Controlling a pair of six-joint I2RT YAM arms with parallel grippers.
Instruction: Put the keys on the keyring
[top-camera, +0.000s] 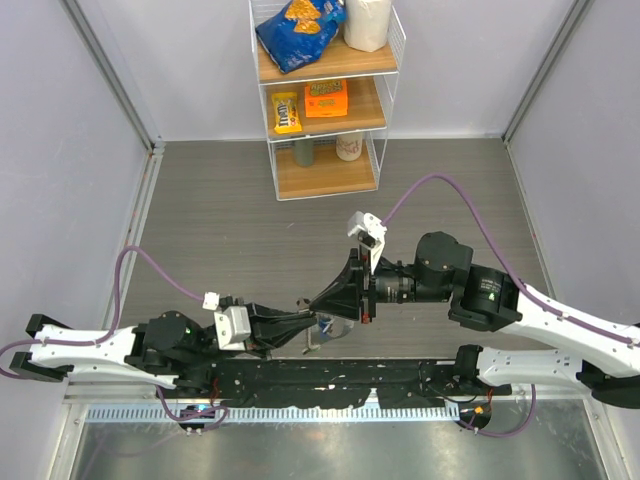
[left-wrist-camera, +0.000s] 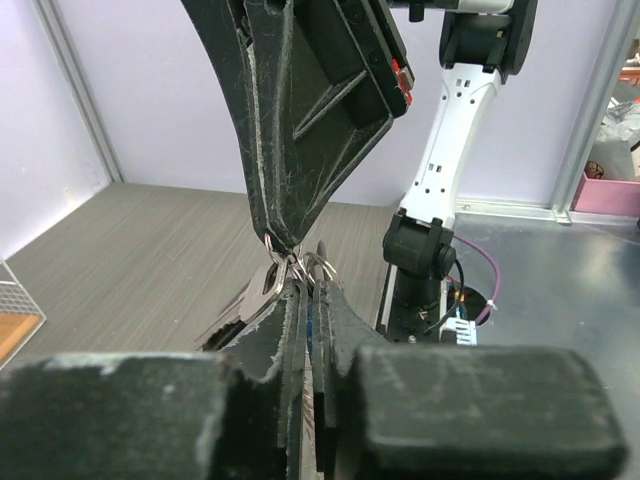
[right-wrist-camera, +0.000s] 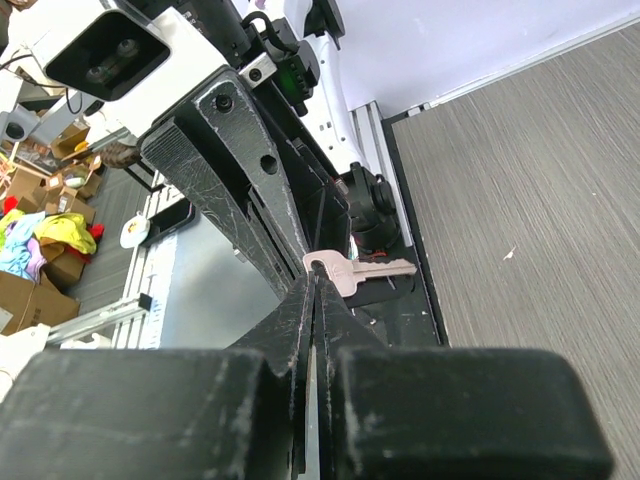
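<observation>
**Q:** State the condition of each tool, nearest first.

**A:** The left tool (left-wrist-camera: 312, 298) has its fingers drawn in to a narrow slot. Thin silver wire loops of the keyring (left-wrist-camera: 322, 262) and a blue strip sit in that slot. Whether the pads clamp them yet cannot be told. The right tool (right-wrist-camera: 318, 284) is fully closed and pinches the key (right-wrist-camera: 365, 270) at its head.

**Q:** Where is the work, and why there?

**A:** It is in the air just beyond the arm bases, clear of the surface (top-camera: 220, 220). The two tools meet tip to tip. This probably lets one tool steady a loop while the other presents the key's hole to it, with nothing underneath to snag.

**Q:** Describe the key.

**A:** It is pale pink metal with a flat rounded head and a short cut blade sticking out sideways from the fingers. A thin wire loop passes through the hole in the head. Only one key is clearly in view, and no grey oval loop can be identified.

**Q:** And further out?

**A:** A shelf rack (top-camera: 325, 170) stands at the far wall, well apart from the work.
</observation>
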